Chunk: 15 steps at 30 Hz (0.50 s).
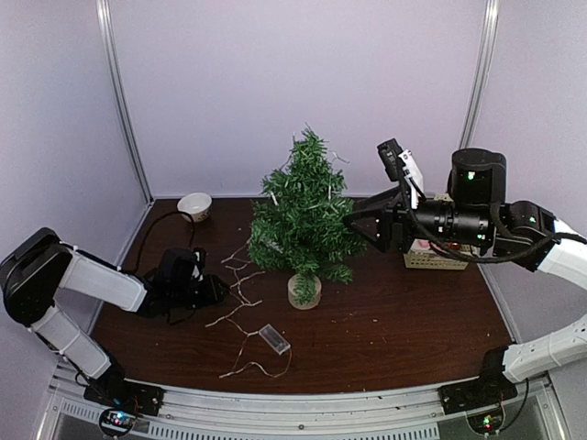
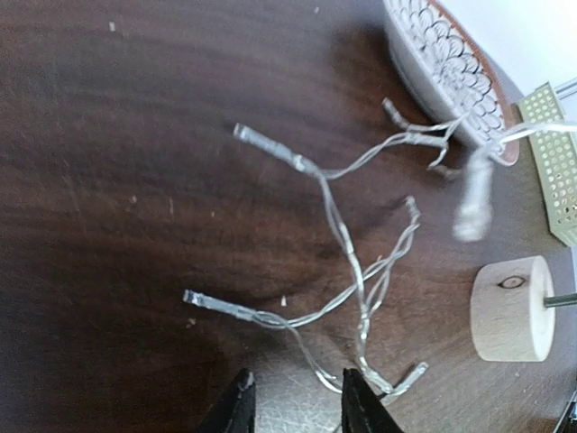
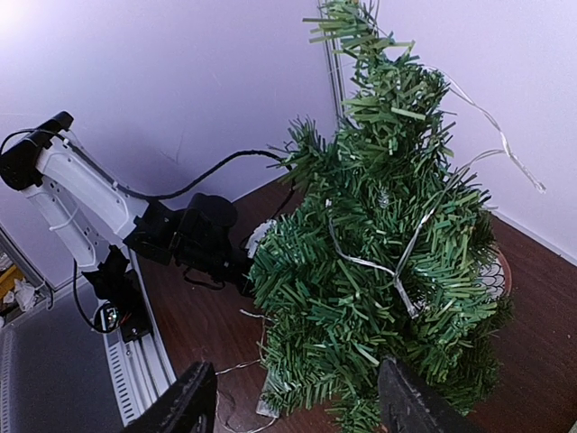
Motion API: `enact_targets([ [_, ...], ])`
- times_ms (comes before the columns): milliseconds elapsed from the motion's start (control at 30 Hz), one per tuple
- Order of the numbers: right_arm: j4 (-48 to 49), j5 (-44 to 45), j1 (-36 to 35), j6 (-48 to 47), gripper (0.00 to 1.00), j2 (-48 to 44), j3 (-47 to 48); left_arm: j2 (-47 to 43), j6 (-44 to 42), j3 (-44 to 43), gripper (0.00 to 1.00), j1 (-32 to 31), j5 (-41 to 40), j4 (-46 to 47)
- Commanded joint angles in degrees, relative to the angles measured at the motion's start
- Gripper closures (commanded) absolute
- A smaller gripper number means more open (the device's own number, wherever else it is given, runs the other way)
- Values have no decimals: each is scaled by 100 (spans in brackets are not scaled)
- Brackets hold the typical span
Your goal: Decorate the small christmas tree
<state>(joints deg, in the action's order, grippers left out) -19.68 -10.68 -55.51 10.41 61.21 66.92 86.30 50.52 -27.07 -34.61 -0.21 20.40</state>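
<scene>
The small christmas tree (image 1: pixel 303 215) stands upright at the middle of the worktop (image 1: pixel 413 321). Part of the light string (image 1: pixel 240 286) is draped in its branches, and the rest trails over the wood toward the lower left of the top view. Our left hand (image 2: pixel 297 401) sits low over that loose part, its fingers narrowly apart with a strand running into the gap. We judge it is placed to pick the strand up, though no grip shows. Our right hand (image 3: pixel 297 383) hovers wide and empty just beside the tree's right-of-frame flank, probably to steady it.
</scene>
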Motion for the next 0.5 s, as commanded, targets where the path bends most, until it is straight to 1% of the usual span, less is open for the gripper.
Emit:
enact_targets([
  [0,59,-8,14,-73,35,46,146,486,244,-132,67,-45,324,804],
  [300,35,10,13,-97,35,84,164,1168,484,-244,66,-55,340,1315],
  [333,34,13,13,-101,35,88,164,1230,503,-246,68,-55,345,1371],
  [367,39,23,13,-102,35,91,165,1277,532,-242,74,-55,330,1445],
  [467,26,32,13,-107,35,92,164,1242,591,-100,97,-55,234,1704],
])
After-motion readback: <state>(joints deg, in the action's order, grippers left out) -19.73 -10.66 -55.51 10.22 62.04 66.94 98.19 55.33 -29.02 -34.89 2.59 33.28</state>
